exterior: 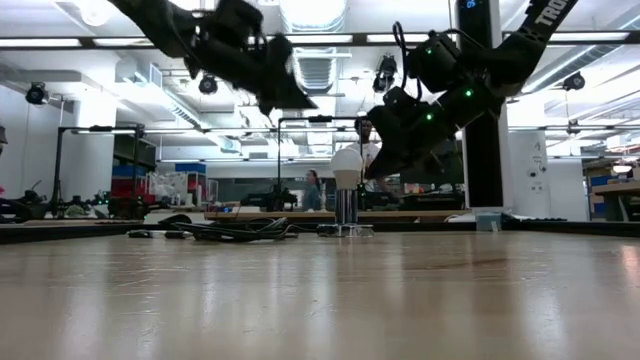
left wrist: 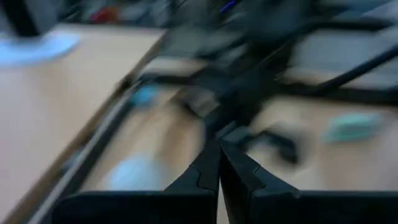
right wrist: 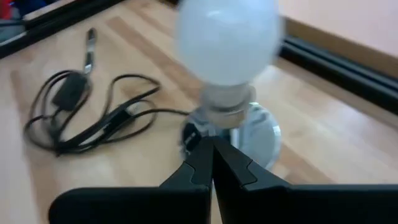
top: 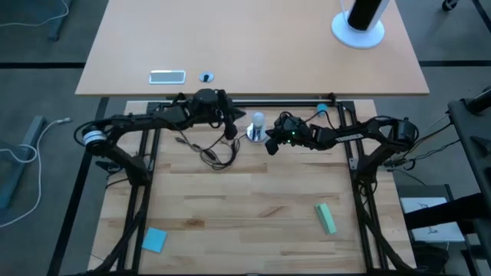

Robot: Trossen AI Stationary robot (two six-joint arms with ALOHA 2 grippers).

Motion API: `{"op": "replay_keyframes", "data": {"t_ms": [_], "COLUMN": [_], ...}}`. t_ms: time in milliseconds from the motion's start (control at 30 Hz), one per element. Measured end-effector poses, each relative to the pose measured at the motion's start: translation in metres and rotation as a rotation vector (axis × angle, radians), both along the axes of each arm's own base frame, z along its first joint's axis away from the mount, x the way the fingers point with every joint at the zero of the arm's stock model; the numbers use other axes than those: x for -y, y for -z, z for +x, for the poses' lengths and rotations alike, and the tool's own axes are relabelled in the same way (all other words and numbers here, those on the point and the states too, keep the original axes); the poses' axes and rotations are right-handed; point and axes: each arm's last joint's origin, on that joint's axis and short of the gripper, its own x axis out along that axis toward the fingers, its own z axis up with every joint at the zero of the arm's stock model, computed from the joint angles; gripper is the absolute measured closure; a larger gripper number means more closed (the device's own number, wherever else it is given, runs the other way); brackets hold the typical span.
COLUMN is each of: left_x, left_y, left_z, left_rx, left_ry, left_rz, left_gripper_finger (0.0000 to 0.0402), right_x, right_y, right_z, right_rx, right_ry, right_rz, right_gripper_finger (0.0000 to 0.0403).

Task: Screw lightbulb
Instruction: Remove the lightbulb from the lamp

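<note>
High view: the frosted-white, pear-shaped lightbulb stands upright in the round silver metal socket at about twelve o'clock of the pale butcher-block table, near its far edge. The right gripper sits just beside the socket at its four o'clock, fingers pressed together and holding nothing. The left gripper hangs at the socket's nine o'clock, also closed and empty, above the loose coil of black cord.

Low view: the bulb looks upright on the socket, both arms raised off the table and neither touching it. Whether the thread is fully seated cannot be told from here.

Left wrist view: heavily blurred; the two dark fingers meet at their tips with nothing between them.

Right wrist view: the bulb is at the top centre of the frame, its greyish base sunk in the socket, the closed fingers aimed low at the socket's foot.

Risks, as I judge them: with the right gripper this close and shut, any forward drift would shove the light socket and topple the bulb. A bulb only part-threaded could tilt or cross-thread if twisted while the socket goes unheld. The cord lying under the left arm could snag and drag the socket sideways.
</note>
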Motion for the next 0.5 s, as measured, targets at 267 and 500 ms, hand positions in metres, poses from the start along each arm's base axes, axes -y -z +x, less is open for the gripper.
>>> {"op": "replay_keyframes", "data": {"t_ms": [267,500], "left_x": [0.075,0.118], "left_y": [-0.016,0.005], "left_z": [0.002,-0.008], "left_rx": [0.105,0.049], "left_ry": [0.082,-0.082], "left_rz": [0.034,0.037], "left_gripper_finger": [0.0401,0.0401], "right_x": [-0.025,-0.031], "right_y": [-0.004,-0.011], "right_z": [0.009,0.013], "right_rx": [0.009,0.070], "right_ry": [-0.135,-0.266], "right_rz": [-0.095,-0.127], "right_gripper_finger": [0.0403,0.0403]}}
